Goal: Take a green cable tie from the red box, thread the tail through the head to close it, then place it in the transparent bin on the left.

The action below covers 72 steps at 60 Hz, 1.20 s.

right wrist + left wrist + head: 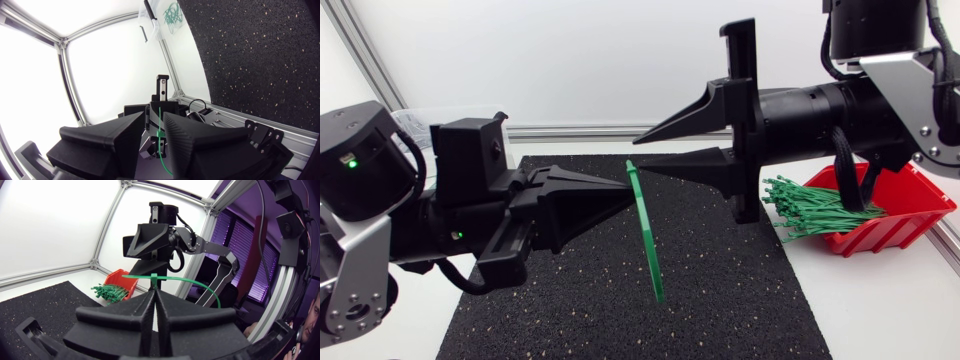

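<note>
Green plastic cable tie [648, 235] sits pinched near its head between the closed wedge fingers of the left gripper [623, 190], tail hanging below, likely steadied for threading; right gripper [638, 156], fingers spread, straddles the head end without clamping it.

A white worktop [880, 300] carries a black rubber mat [570, 300] flecked with pale specks, which covers its middle. Behind it stands a plain white panel [570, 60], brightly and evenly lit, edged below by an aluminium rail [580, 131]. A slanted aluminium post [365, 55] runs at the left. In the left wrist view, two white panels meet at such a post [107, 227].
</note>
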Available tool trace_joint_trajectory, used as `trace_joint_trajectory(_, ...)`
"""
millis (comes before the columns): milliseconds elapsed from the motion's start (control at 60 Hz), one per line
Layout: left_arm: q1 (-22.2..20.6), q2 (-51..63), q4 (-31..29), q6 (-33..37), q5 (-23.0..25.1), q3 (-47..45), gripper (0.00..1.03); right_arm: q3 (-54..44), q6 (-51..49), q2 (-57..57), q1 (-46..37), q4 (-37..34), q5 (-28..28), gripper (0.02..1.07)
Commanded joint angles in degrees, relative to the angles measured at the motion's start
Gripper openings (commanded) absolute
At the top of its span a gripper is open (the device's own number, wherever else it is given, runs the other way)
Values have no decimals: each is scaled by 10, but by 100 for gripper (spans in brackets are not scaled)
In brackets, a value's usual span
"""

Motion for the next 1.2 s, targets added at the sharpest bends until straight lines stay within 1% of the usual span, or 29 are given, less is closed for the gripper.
trace_joint_trajectory(0, -6, -9, 8, 13, 7, -9, 4, -6, 1, 9, 10, -6, 0, 34)
trace_joint_trajectory(133, -6, -10, 7, 13, 10, -8, 4, -7, -1, 11, 17, -6, -3, 29)
trace_joint_trajectory(383, -4, -6, 6, 15, 10, -3, 4, -7, -7, 16, 25, -6, -3, 25)
trace_joint_trajectory(433, -4, -6, 6, 15, 10, -2, 4, -7, -16, 16, 26, -8, 9, 11)
trace_joint_trajectory(450, -4, -6, 6, 15, 10, -2, 4, -6, -18, 16, 26, -10, 14, 7)
trace_joint_trajectory(517, -4, -6, 6, 15, 10, -2, 4, -3, -27, 17, 25, -18, 16, 8)
trace_joint_trajectory(583, -4, -6, 5, 15, 10, -2, 4, 1, -45, 13, 26, -32, 34, 8)
trace_joint_trajectory(917, -8, -12, 4, 15, 13, -7, 4, 3, -52, 3, 28, -35, 43, 8)
trace_joint_trajectory(1183, -37, -59, -19, 14, 14, -16, 4, 4, -70, 40, 21, -33, 82, 8)
